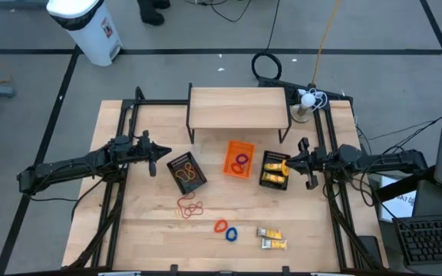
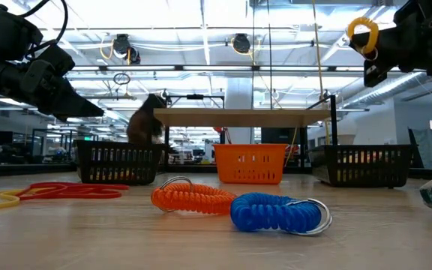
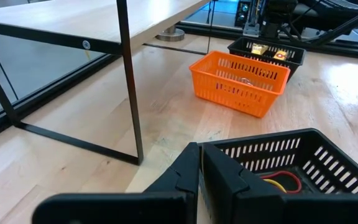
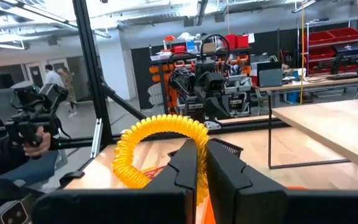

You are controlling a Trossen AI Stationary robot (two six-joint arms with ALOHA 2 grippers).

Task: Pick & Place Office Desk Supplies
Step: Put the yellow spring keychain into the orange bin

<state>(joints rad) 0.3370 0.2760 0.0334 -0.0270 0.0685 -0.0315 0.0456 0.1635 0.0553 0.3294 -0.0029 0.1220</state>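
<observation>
risk: right gripper (image 4: 199, 163) is pinched shut on just a short arc of the yellow coil (image 4: 160, 146), most of the ring hanging free above the right bin (image 1: 275, 170). My guess: the springy loop swings on release, catches a finger or bounces off the mesh rim.
risk 2: bands (image 1: 189, 207) in front of the left bin (image 1: 238, 159) are thin and tangled; a pinch could lift several or none.
blue coil (image 2: 276, 212): near the table's front edge, well in front of the orange bin; glossy plastic spiral ring with metal loop, touching the orange coil (image 2: 193, 199).
packets (image 1: 270, 238): front right of the orange bin, flat yellow-white sachets, probably slippery.
bands: flat red/tan loops between the coils and the left bin (image 1: 186, 172).
left gripper (image 3: 200, 177): fingers closed, empty, just left of the left bin.
left bin: black mesh, red and yellow bands inside.
orange bin: slotted plastic, rings inside.
right bin: black mesh, yellow items inside.
shelf (image 1: 238, 107): wood top, thin black frame, behind the orange bin.
</observation>
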